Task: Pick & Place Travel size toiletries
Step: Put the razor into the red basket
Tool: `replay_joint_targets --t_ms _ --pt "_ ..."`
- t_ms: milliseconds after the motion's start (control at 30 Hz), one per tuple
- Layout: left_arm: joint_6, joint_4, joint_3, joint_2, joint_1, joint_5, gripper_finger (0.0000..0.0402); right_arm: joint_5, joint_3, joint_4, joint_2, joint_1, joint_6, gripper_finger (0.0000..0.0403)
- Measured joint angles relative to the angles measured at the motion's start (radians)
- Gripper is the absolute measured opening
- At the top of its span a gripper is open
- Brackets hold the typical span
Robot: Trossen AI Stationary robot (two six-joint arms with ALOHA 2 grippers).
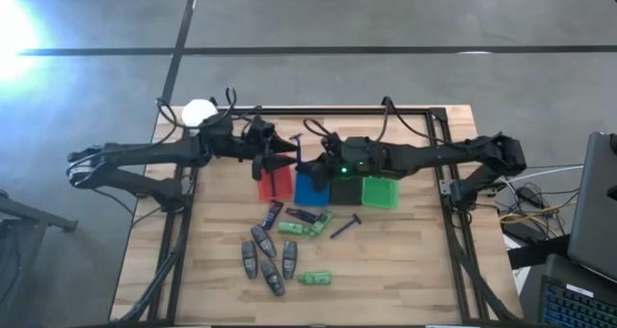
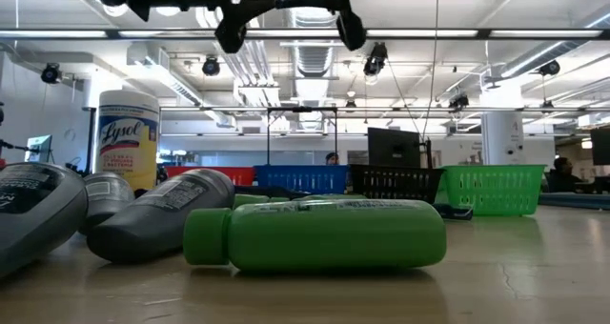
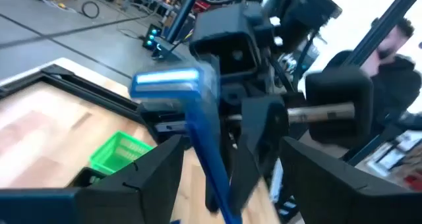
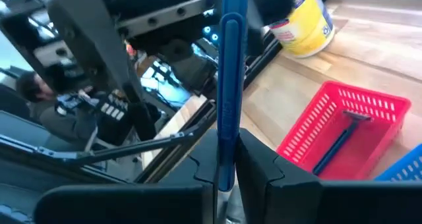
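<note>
High view: near edge of the wooden table (image 1: 405,270) is bare plank on the right; a loose cluster of travel size toiletries sits left of centre. Grey oval tubes (image 1: 262,259) lie closest to the front edge, a bright green tube (image 1: 313,279) just beside them, more green tubes (image 1: 304,227) and dark stick pieces (image 1: 289,212) beyond, a dark razor (image 1: 346,226) apart to the right. Farther back stands a row of slotted plastic baskets: red basket (image 4: 343,128) holding one dark-handled razor (image 4: 339,141), then blue (image 1: 308,186), black (image 1: 344,190), green (image 1: 379,191). Above the red and blue ones, both arms meet. Right gripper (image 4: 225,168) is clamped on the handle of a slim blue razor (image 4: 227,85), upright. Left gripper (image 3: 224,178) straddles the same razor, fingers spread, not pinching. Yellow white-lidded jar (image 4: 303,23) stands at the far left corner.
</note>
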Motion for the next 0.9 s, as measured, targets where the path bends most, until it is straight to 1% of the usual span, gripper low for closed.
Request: replay_joint_targets --t_ms 133,233,333,400,600,733,867,900 --pt "-0.02 0.001 0.008 0.026 0.018 0.007 0.0255 -0.011 0.057 -0.02 0.032 -0.001 -0.029 0.0023" --pt "-0.021 0.014 0.008 0.036 0.027 0.049 0.0252 -0.014 0.095 -0.02 0.05 -0.001 -0.05 0.0025" --pt "-0.022 0.031 0.01 0.043 0.027 0.066 0.0242 -0.019 0.103 -0.024 0.05 -0.003 -0.057 0.0026" --pt "-0.023 0.053 0.01 0.043 0.027 0.068 0.0228 -0.018 0.096 -0.029 0.047 -0.003 -0.057 0.0027" --pt "-0.022 0.076 0.015 0.038 0.031 0.068 0.0162 -0.018 0.079 -0.032 0.046 -0.003 -0.031 0.0027" --pt "0.005 0.06 0.012 0.043 0.031 0.072 0.0107 -0.015 0.076 -0.026 0.046 -0.004 -0.031 0.0028" --pt "0.039 0.031 0.009 0.044 0.031 0.072 0.004 -0.005 0.081 -0.033 0.047 -0.007 -0.042 0.0033" --pt "0.045 0.019 0.01 0.042 0.033 0.061 0.0034 -0.003 0.081 -0.036 0.047 -0.008 -0.042 0.0038"
